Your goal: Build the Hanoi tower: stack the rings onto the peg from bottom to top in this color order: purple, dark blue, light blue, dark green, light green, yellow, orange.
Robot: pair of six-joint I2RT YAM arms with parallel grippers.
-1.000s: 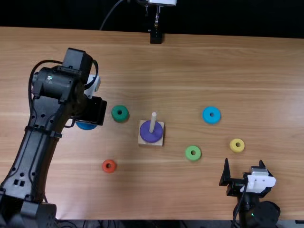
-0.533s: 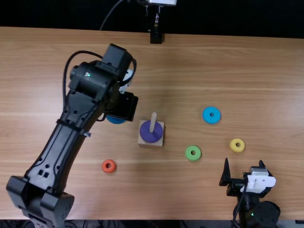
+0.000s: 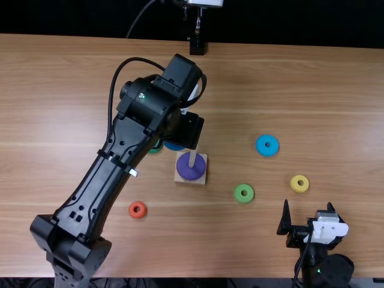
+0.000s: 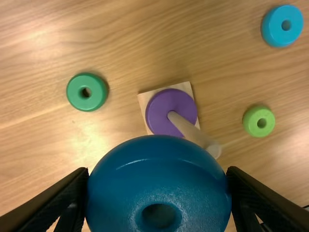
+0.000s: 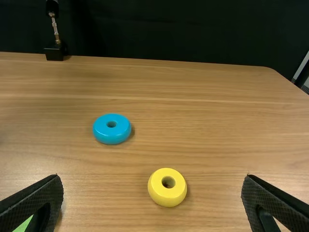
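Light brown worktop spreads under me. My left gripper has its fingers closed on the dark blue ring, near the peg; my right gripper holds its fingers wide apart. Around the peg, on a square base, sits the purple ring. Loose around these lie the light blue ring, dark green ring, light green ring, yellow ring and orange ring

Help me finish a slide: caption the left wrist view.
Left claw grips dark blue ring; purple ring sits around peg.
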